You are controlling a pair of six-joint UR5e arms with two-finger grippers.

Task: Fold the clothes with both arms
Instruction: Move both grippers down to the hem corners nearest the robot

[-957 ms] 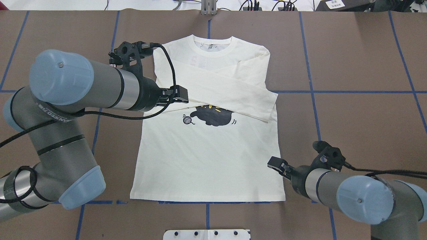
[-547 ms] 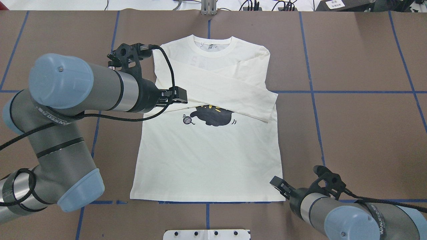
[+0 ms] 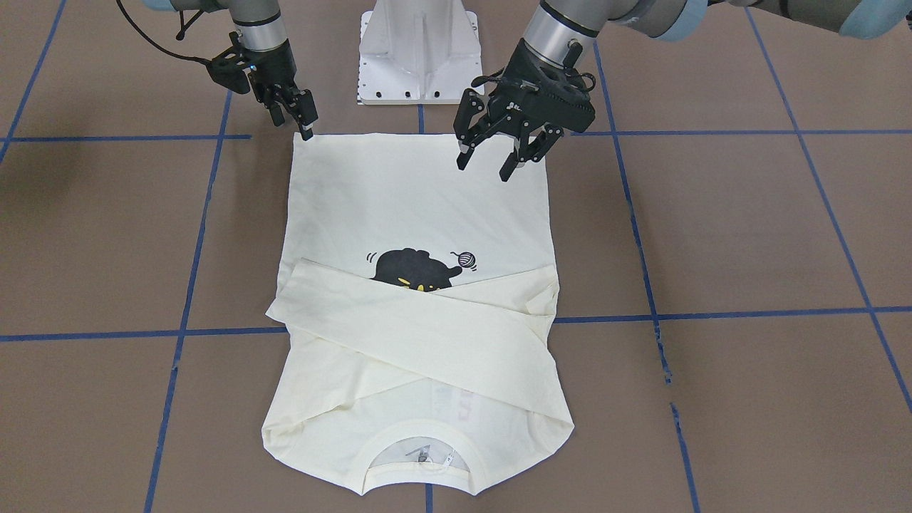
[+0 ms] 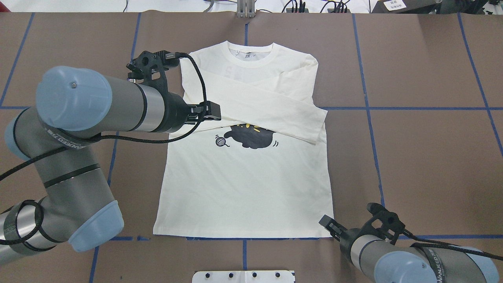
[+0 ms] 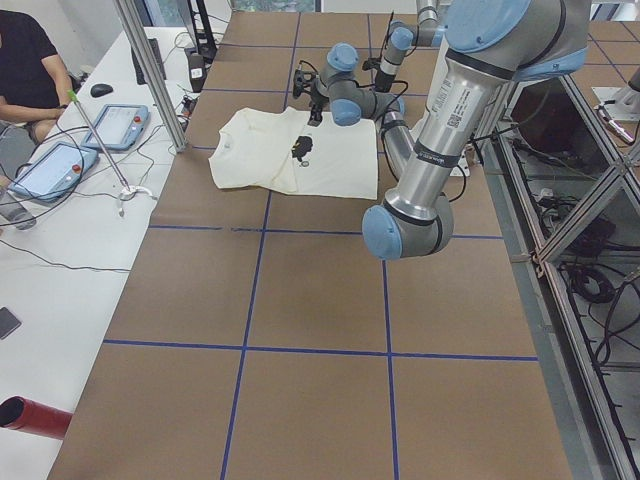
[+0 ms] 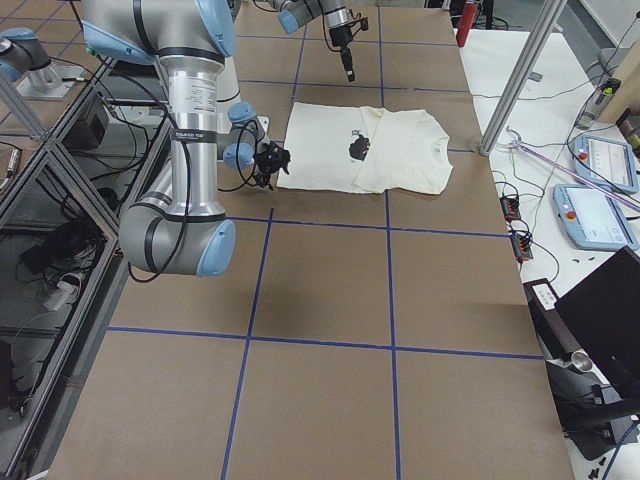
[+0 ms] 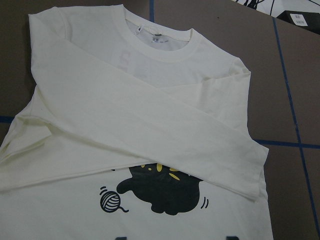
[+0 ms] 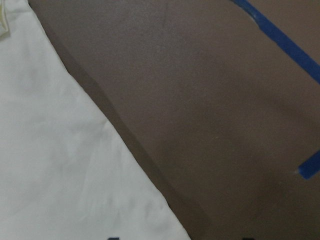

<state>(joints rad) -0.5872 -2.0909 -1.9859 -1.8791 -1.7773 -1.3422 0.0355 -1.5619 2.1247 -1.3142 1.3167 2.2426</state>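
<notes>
The cream shirt (image 4: 243, 188) lies flat on the brown table, cat print (image 4: 251, 137) up and collar at the far side. Both sleeves (image 3: 427, 335) are crossed over the chest. My left gripper (image 3: 486, 165) hangs open well above the shirt; in the overhead view the left gripper (image 4: 215, 111) sits over the shirt's left edge at sleeve height. The left wrist view looks down on the shirt (image 7: 150, 125). My right gripper (image 4: 324, 221) is low at the hem's right corner, open. The right wrist view shows the shirt's edge (image 8: 60, 165) on bare table.
The white pedestal base (image 3: 420, 50) stands just behind the hem. Blue tape lines (image 4: 367, 108) grid the table. A person (image 5: 20, 60) sits by tablets (image 5: 115, 125) on a side bench past the table's far edge.
My right gripper has drawn back toward the robot, from beside the shirt's right edge down to the hem corner. The left arm has barely moved. The shirt lies as before.
</notes>
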